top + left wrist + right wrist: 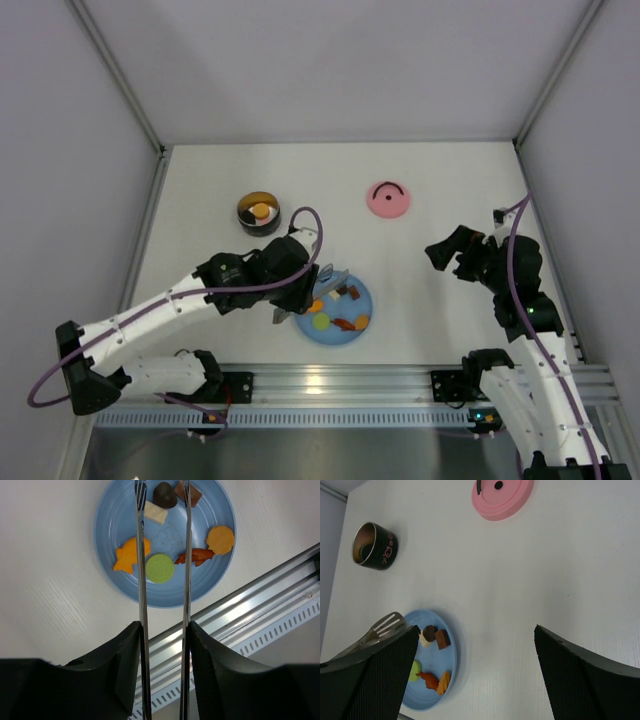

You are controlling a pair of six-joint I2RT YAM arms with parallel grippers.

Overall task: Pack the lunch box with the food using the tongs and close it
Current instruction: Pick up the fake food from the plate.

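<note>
My left gripper [164,630] is closing on the silver tongs [141,580], one finger pressing each arm. The tong tips stand apart over the blue plate [107,530], near a white block [155,513], a dark brown heart [165,495] and a brown cube [194,495]. An orange fish [129,555], green disc [160,568], red shrimp [197,556] and orange shell [220,539] also lie on the plate. The lunch box [259,213] stands at the back left with an orange piece inside. Its pink lid [388,198] lies apart, handle up. My right gripper [475,630] hangs open over bare table.
The aluminium rail [250,605] at the table's near edge runs just below the plate. Grey walls close in the table on the left, back and right. In the top view my right gripper [445,250] is to the right of the plate [362,290].
</note>
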